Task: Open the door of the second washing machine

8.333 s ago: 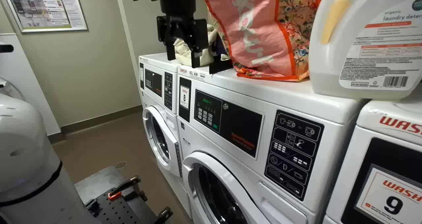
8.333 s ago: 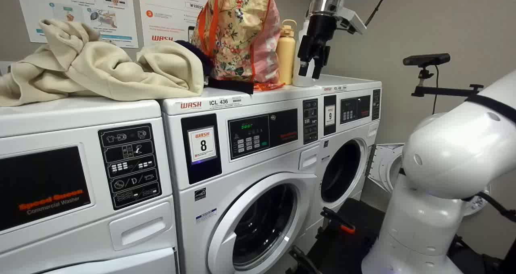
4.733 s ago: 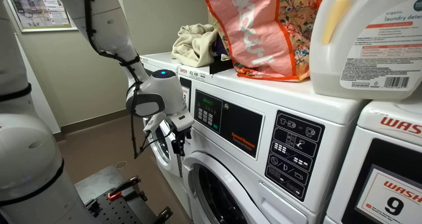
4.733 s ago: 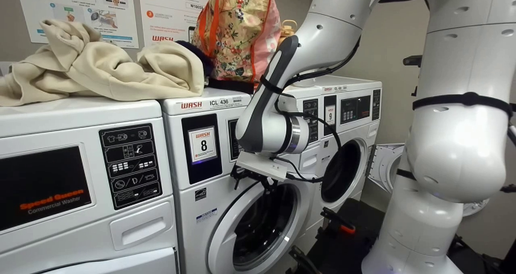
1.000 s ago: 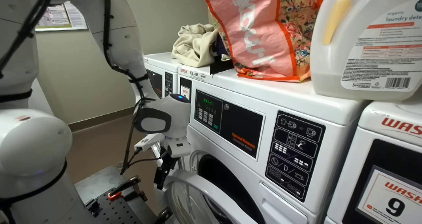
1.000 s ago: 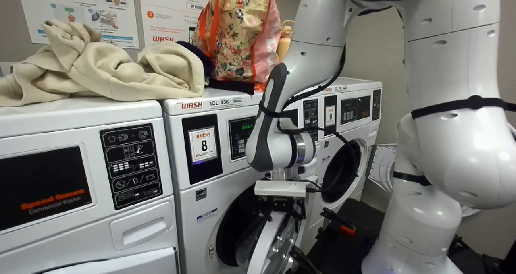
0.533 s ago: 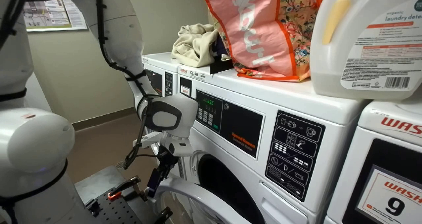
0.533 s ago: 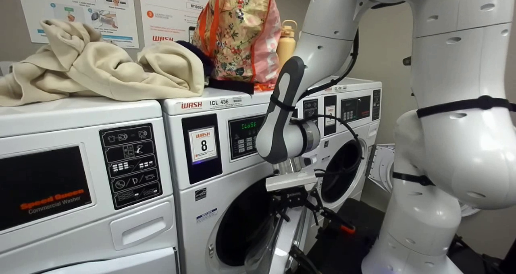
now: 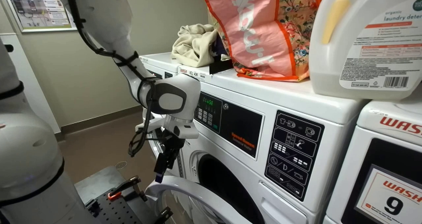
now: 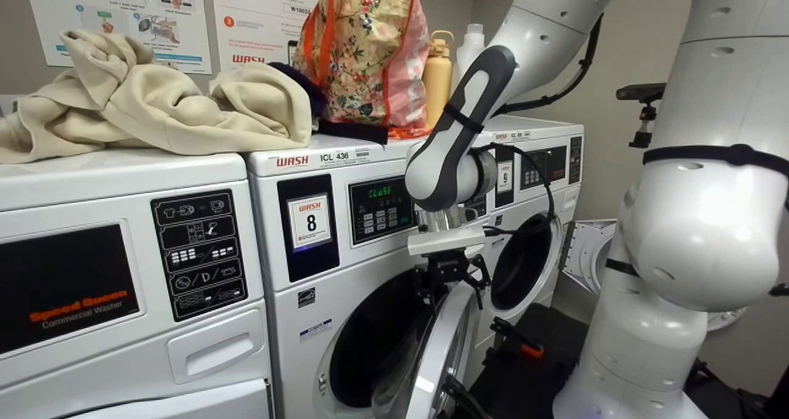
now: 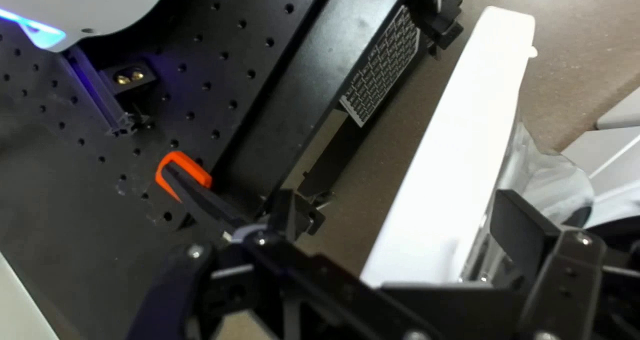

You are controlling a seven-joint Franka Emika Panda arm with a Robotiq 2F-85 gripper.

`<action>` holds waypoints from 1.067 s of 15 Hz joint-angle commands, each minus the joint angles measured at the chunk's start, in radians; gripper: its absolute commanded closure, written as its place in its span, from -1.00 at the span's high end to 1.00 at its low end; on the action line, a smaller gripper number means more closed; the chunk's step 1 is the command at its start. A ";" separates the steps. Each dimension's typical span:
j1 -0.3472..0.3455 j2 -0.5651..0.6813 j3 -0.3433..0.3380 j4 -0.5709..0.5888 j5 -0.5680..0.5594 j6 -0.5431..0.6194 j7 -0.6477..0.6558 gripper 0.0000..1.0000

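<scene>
The second washing machine [image 10: 286,357] is the white washer labelled 8; its display reads close in both exterior views, also here [image 9: 286,98]. Its round door [image 10: 431,351] stands swung far outward, leaving the dark drum opening [image 10: 376,345] uncovered. The door's white rim also shows in an exterior view [image 9: 197,192] and in the wrist view [image 11: 450,155]. My gripper [image 10: 456,308] is open, with fingers wide apart, at the rim's top edge. In the wrist view the gripper [image 11: 396,200] has the rim between its fingers. Whether it touches is unclear. The door's lower part is out of view.
Washer 9 [image 10: 536,197] stands beside it, its door [image 10: 582,252] open. The left washer [image 10: 92,185] carries a beige cloth [image 10: 179,111]. A bag [image 9: 254,36] and detergent jug [image 9: 329,69] stand on top. The black base plate [image 11: 215,70] has an orange-handled clamp [image 11: 185,165].
The door has swung from closed to far outward. The display changed from door to close. In the last half second my gripper has risen but is still around the rim.
</scene>
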 commanded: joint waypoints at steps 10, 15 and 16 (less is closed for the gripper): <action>-0.144 -0.723 0.273 0.056 0.052 -0.452 -0.182 1.00; -0.144 -0.838 0.338 0.160 0.058 -0.508 -0.211 1.00; -0.144 -0.851 0.344 0.173 0.059 -0.506 -0.221 1.00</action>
